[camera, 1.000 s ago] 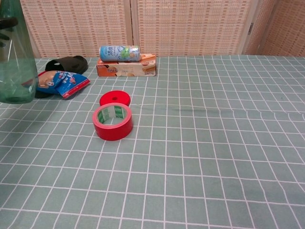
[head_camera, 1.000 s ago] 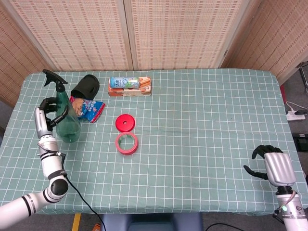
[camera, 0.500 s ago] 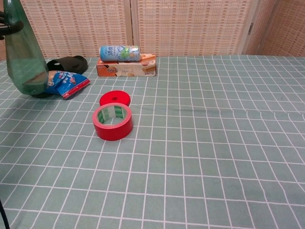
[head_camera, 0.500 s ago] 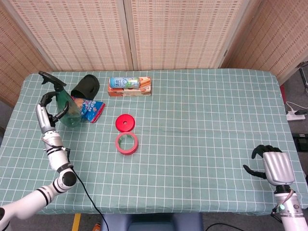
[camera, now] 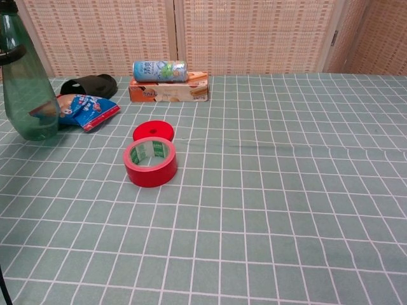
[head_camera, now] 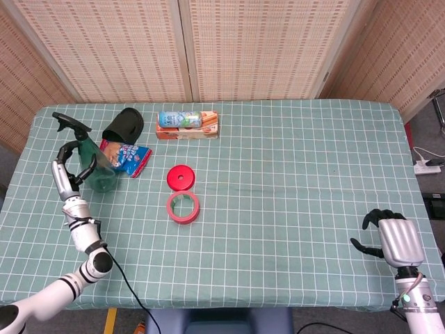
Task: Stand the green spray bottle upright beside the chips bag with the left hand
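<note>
The green spray bottle (head_camera: 96, 167) (camera: 28, 95) with its black trigger head stands upright, its base on the cloth just left of the blue chips bag (head_camera: 126, 157) (camera: 84, 109). My left hand (head_camera: 67, 165) is wrapped around the bottle's body; in the chest view only a dark finger shows across the bottle near the left edge. My right hand (head_camera: 386, 236) hovers over the table's near right corner, fingers loosely apart and holding nothing.
A black cup (head_camera: 124, 125) lies on its side behind the chips bag. A can (head_camera: 179, 119) lies on a box (head_camera: 188, 131) at the back. A red lid (head_camera: 180, 177) and a red tape roll (head_camera: 183, 207) sit mid-table.
The bottle went from tilted and raised to upright on the cloth, settling beside the chips bag with my left hand still around it. The right hand has not moved.
</note>
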Robot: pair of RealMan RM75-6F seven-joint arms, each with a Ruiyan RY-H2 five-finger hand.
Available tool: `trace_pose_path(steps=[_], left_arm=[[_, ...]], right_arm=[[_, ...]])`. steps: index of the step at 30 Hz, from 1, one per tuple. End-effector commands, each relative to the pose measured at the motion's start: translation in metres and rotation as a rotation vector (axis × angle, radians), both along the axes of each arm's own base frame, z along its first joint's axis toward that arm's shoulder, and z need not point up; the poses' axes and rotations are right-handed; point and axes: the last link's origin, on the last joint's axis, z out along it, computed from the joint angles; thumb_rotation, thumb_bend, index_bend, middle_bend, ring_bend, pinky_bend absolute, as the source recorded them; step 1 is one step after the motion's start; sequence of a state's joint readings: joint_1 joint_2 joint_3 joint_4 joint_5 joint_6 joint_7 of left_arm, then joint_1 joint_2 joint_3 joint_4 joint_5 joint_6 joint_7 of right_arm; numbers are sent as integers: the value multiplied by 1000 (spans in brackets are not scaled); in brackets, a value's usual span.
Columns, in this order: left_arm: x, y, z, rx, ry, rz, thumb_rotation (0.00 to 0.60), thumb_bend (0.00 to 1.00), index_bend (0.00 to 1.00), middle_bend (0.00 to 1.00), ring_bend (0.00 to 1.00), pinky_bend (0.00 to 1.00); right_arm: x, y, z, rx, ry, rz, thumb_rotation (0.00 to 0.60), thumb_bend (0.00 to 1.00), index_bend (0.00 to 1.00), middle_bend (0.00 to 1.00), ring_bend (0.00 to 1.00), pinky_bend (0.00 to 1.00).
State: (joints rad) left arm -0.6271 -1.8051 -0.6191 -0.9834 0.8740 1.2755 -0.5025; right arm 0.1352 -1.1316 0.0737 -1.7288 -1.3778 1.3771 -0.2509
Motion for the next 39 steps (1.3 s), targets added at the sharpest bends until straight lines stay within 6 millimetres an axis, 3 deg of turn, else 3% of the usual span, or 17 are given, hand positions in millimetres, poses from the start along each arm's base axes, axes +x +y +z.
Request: trace_pose_path(steps=[1, 14, 21, 25, 30, 32, 39], left_arm=[[-1, -3, 2, 10, -5, -2, 600, 344, 701, 239, 193, 179], [-28, -23, -2, -17, -71, 70, 600, 340, 692, 230, 179, 176], [-31, -30, 0, -13, -82, 62, 600, 328, 637, 220, 176, 173], [-31, -35, 1, -15, -92, 45, 600, 300, 494, 214, 169, 170], [-33, -43, 1, -21, -91, 28, 600, 284, 106, 174, 153, 170], [-34, -46, 0, -32, -97, 29, 600, 274, 19, 147, 143, 170], [-35, -53, 1, -43, -111, 23, 600, 224, 0, 36, 89, 164]], right_arm=[[0, 0, 0, 3, 0, 1, 600, 113, 568, 403, 364, 432], [1, 0, 0, 16, -5, 11, 600, 113, 568, 403, 364, 433], [1, 0, -1, 18, -11, 23, 600, 113, 568, 403, 365, 434], [1, 0, -1, 18, -13, 26, 600, 113, 568, 403, 365, 434], [1, 0, 0, 19, -15, 28, 600, 113, 576, 403, 365, 435], [1, 0, 0, 20, -15, 30, 600, 113, 582, 403, 365, 437], [1, 1, 0, 22, -21, 38, 600, 113, 594, 403, 365, 438]])
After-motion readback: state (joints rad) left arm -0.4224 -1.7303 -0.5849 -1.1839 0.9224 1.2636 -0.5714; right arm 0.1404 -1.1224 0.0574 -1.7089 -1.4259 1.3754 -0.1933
